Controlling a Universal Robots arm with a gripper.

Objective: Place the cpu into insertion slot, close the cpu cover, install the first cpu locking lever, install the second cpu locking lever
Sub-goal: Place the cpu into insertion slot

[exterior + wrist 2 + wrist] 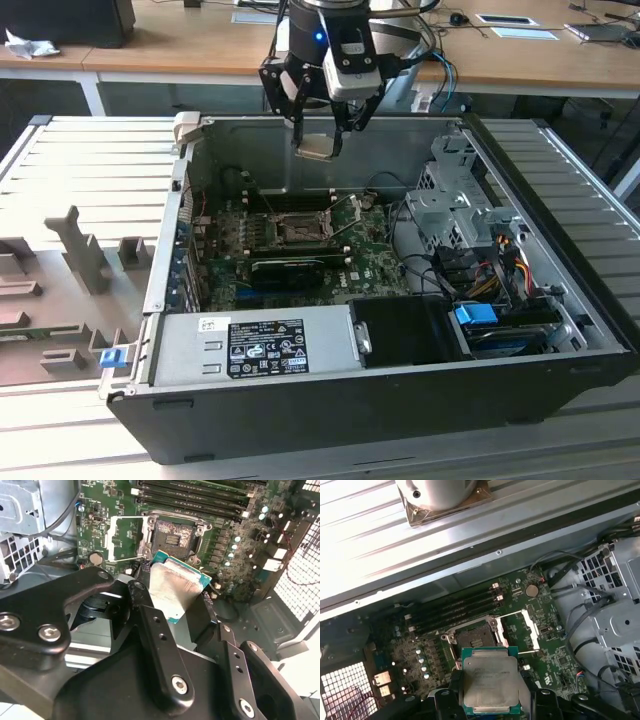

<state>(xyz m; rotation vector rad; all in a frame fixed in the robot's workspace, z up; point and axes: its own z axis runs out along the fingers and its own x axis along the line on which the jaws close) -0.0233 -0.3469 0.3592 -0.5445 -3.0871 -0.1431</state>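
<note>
Holds the cpu (318,147) by two opposite edges, fingers (200,620) closed tight against it. Hangs above the open computer case (400,405), near its far wall. Looks down on the bare insertion slot (475,637) toward the green motherboard's (552,647) far edge, with the cpu cover (530,627) swung open beside it.

You see the gripper (318,138) hanging above the far wall of the open computer case (330,420), its fingers clamped on the cpu (320,150), which is well clear of the board. Below it and nearer to you, the insertion slot (297,230) sits uncovered on the green motherboard (370,270). The power supply (255,345) lies along the near side, with the drive cage (450,205) toward the exterior view's right. Grey fixtures (85,255) stand on the ribbed table (90,160) toward the exterior view's left.
</note>
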